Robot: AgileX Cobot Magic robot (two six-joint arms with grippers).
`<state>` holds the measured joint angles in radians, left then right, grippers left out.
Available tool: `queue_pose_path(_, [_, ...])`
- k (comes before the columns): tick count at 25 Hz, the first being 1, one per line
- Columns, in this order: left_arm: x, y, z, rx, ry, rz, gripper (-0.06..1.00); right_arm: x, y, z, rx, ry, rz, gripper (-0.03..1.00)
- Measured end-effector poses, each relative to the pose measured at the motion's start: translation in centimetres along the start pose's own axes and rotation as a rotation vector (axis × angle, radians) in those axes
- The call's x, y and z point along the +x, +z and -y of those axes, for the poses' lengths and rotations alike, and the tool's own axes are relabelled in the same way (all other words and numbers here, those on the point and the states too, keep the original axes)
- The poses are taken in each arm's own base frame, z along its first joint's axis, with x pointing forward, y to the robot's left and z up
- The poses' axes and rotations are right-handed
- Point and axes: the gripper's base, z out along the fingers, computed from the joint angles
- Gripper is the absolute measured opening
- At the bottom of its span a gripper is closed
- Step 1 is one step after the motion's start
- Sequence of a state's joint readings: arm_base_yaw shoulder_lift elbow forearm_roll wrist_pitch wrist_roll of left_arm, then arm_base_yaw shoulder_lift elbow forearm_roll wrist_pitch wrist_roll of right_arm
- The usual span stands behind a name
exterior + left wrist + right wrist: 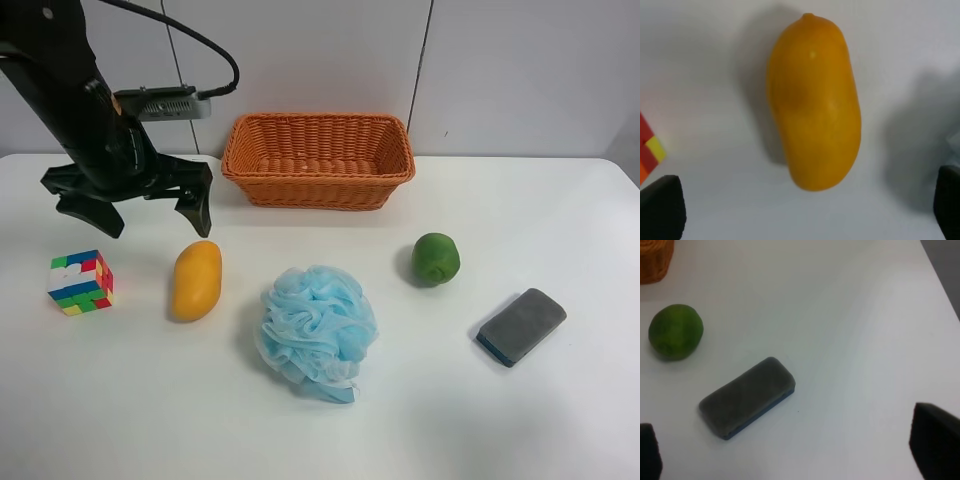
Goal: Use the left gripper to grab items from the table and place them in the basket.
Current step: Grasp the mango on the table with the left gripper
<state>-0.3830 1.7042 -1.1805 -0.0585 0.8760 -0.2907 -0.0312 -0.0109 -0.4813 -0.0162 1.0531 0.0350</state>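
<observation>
Nearest us spread the white desk (560, 420), which carried everything else. We saw a black jointed arm (70, 100) reach in at the exterior high view's left. The left wrist view, filled by the mango with a corner of the cube at its edge, told us this was the left arm. Its left end effector (155, 225) hung above the desk with both fingers spread wide and gripped nothing. It sat just behind the mango, between that fruit and the cube.

The orange-brown wicker basket (318, 175) stood at the back of the desk, near the wall, well apart from the sponge. All five items lay on the desk outside the basket. The light blue bath pouf (318, 330) sat at the front middle. The yellow-orange mango (196, 280) lay on its side just beside the pouf. The grey sponge (521, 326) with its blue base lay flat towards the exterior high view's right. The multicoloured puzzle cube (80, 283) stood near the mango, on the side away from the pouf. The round green fruit (436, 259) rested between the pouf and the sponge.

The right end effector (790, 447) appeared only in its own wrist view, fingers wide apart and empty, above the desk near the sponge.
</observation>
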Motion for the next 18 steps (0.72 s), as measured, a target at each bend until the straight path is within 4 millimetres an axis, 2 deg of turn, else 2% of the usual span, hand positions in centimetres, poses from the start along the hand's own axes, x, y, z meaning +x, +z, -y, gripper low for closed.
queue_pose_path(13, [-0.3,6.6,0.9,0.008,-0.02,-0.09,0.99,0.0,0.0,0.0,0.0,0.0,0.0,0.99])
queue_pose_path(18, [-0.5,8.5,0.8,0.007,-0.027,-0.084,0.99,0.0,0.0,0.0,0.0,0.0,0.0,0.99])
